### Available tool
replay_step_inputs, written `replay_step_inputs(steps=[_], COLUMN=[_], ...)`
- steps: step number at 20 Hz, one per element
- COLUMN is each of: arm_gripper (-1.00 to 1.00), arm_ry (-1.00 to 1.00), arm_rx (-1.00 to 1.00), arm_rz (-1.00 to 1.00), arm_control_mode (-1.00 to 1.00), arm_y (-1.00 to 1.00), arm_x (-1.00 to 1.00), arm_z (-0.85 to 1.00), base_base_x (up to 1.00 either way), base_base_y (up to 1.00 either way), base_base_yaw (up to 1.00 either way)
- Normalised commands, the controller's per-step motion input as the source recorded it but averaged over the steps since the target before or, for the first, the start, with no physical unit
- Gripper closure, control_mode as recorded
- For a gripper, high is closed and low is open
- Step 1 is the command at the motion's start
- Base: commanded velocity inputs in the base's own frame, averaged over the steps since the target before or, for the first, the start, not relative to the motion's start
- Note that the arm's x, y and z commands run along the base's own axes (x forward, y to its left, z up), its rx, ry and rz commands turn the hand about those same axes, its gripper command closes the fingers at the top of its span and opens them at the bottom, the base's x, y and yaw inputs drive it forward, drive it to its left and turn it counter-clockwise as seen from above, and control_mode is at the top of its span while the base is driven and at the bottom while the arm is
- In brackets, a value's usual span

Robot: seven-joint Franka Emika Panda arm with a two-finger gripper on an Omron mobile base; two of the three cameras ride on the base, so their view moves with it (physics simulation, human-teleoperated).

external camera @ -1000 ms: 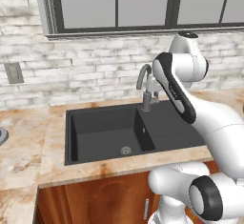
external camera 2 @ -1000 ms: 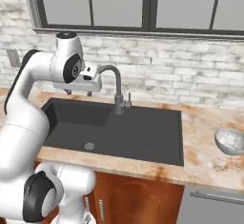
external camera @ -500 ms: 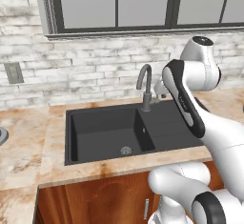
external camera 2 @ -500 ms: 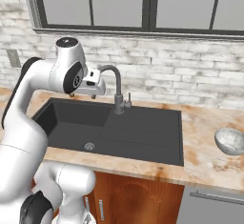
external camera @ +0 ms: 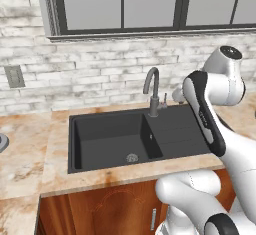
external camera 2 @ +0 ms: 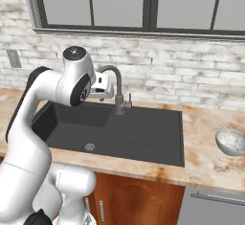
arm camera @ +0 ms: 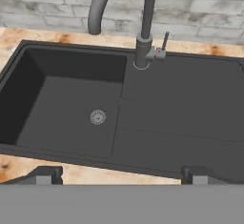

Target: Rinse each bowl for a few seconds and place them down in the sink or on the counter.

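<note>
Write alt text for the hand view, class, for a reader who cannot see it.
A matte black sink seen from above, its deep basin on the left with a round drain and a flat section on the right. A grey gooseneck tap rises at its far edge, before a pale brick wall. The gripper hangs over the near rim, jaws open and empty.

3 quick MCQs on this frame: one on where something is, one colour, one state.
1. Where is the bowl?
A. in the deep basin
B. on the counter right of the sink
C. under the tap

2. What colour is the sink?
A. matte black
B. steel
C. white

3. What state is the gripper in?
A. shut on a bowl
B. shut, empty
C. open, empty

Key: B, the right base view shows it on the stone; A, both base views show it black; C, the hand view shows the fingertips wide apart over the sink.
</note>
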Motion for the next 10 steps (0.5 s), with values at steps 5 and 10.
replay_step_inputs(steps=[5,10], arm_gripper=[-1.00,-1.00], arm_ry=[-0.09,-0.08], arm_rx=[0.00,0.01], arm_rz=[0.06,0.08], arm_control_mode=[-1.00,-1.00], arm_y=[-0.30,-0.24], arm_x=[0.01,0.14], arm_z=[-0.02,-0.12], base_base_x=[0.00,0.00], base_base_y=[0.00,0.00], base_base_yaw=[0.00,0.00])
